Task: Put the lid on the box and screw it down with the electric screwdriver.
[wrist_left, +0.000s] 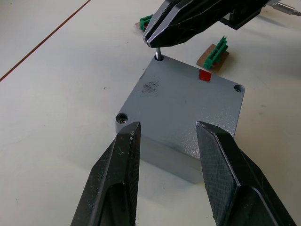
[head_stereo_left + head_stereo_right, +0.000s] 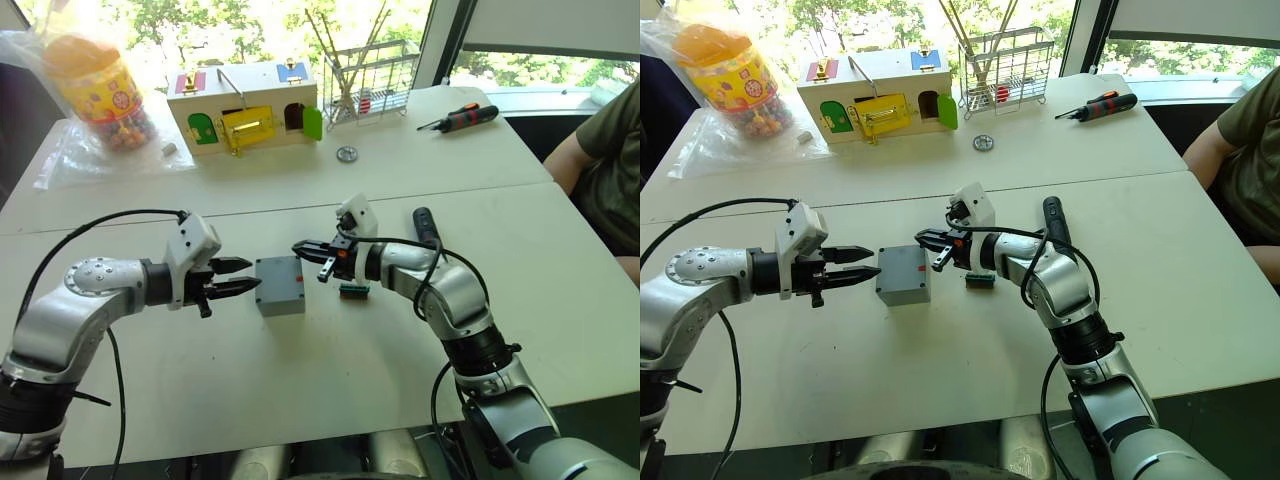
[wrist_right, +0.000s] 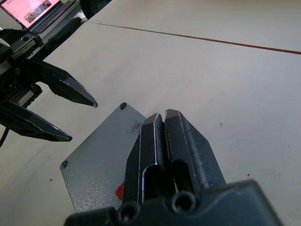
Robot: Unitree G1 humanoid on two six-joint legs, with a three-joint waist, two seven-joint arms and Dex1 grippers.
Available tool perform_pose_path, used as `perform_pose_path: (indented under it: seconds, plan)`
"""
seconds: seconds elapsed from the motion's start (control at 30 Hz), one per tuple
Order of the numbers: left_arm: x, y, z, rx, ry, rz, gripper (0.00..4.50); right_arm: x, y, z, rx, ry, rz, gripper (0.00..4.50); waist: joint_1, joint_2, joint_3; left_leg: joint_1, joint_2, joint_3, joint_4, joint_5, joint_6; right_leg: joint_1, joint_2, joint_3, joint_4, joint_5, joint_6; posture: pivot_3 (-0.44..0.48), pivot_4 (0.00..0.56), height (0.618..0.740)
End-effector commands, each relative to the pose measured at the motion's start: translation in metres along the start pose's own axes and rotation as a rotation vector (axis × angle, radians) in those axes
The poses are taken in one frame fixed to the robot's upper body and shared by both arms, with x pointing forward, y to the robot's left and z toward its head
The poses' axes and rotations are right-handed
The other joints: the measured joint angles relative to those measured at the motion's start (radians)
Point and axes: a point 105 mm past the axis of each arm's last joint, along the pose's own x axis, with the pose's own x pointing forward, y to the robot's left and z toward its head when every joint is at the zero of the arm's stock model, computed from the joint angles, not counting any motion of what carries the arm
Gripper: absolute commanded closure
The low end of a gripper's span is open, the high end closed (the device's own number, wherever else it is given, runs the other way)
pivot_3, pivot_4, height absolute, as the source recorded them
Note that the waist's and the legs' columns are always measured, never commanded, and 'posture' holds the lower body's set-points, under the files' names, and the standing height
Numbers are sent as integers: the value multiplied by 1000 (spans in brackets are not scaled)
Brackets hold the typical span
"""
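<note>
Pinching a screw (image 1: 159, 57) over the lid's (image 1: 181, 106) corner hole, the right tool (image 2: 302, 248); the left tool (image 2: 240, 277) waits spread beside the box (image 2: 282, 291).

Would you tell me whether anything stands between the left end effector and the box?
Nothing visible does. The left end effector is open and faces the box over bare table. The right end effector holds a screw at the far corner, clear of that path.

Both arms are showing silver-grey rounded shells with black joint rings. Black cables are looping off each forearm; white blocks are sitting at the wrists. The left gripper (image 2: 238, 277) and right gripper (image 2: 300, 247) are showing tapered black fingers.
</note>
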Motion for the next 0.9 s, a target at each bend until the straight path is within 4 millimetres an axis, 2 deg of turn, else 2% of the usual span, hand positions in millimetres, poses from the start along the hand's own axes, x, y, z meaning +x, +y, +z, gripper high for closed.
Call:
perform_pose_path:
  seconds: [0.03,0.13,0.23,0.4,0.47,0.57,0.63,0.7,0.8,0.9]
  plan:
    - [0,-1,7,39,-17,-2,2666,1,5,12,-29,-46,15,4431,0,0,0,0,0,0,0,0,0,0,0,0,0,0,0,0,150,740]
    - [0,0,7,46,-10,3,2666,2,7,10,-28,-42,20,4431,0,0,0,0,0,0,0,0,0,0,0,0,0,0,0,0,150,740]
    - [-1,0,7,43,-13,2,2666,1,8,8,-36,-31,28,3676,0,0,0,0,0,0,0,0,0,0,0,0,0,0,0,0,150,740]
    - [-2,2,9,39,-22,3,2666,-2,8,13,-65,-36,27,1087,0,0,0,0,0,0,0,0,0,0,0,0,0,0,0,0,150,740]
    - [-1,2,12,38,-34,0,2666,-6,7,18,-79,-45,26,297,1,0,0,0,0,0,0,0,0,0,0,0,0,0,0,0,150,740]
    - [3,0,19,38,-65,-21,2666,-19,5,33,-88,-74,27,297,3,0,0,0,0,0,0,0,0,0,0,0,0,0,0,0,150,740]
    - [7,-6,34,53,-109,-71,2666,-49,-7,60,-62,-120,-18,297,6,0,0,0,0,0,0,0,0,0,0,0,0,0,0,0,150,740]
    - [10,-12,43,81,-122,-115,2666,-75,-18,70,-55,-93,-59,297,11,0,0,-1,-1,-1,1,0,0,1,-1,0,0,0,0,0,150,740]
    - [15,-20,51,131,-128,-179,2666,-109,-29,67,-57,47,-98,135,9,0,0,0,-2,-1,2,0,1,2,-1,-1,-1,0,0,0,150,740]
    - [22,-36,63,206,-143,-284,2666,-154,-54,48,33,331,-243,135,7,0,1,-1,-1,-1,0,-1,1,2,-2,-1,-3,0,0,0,150,740]
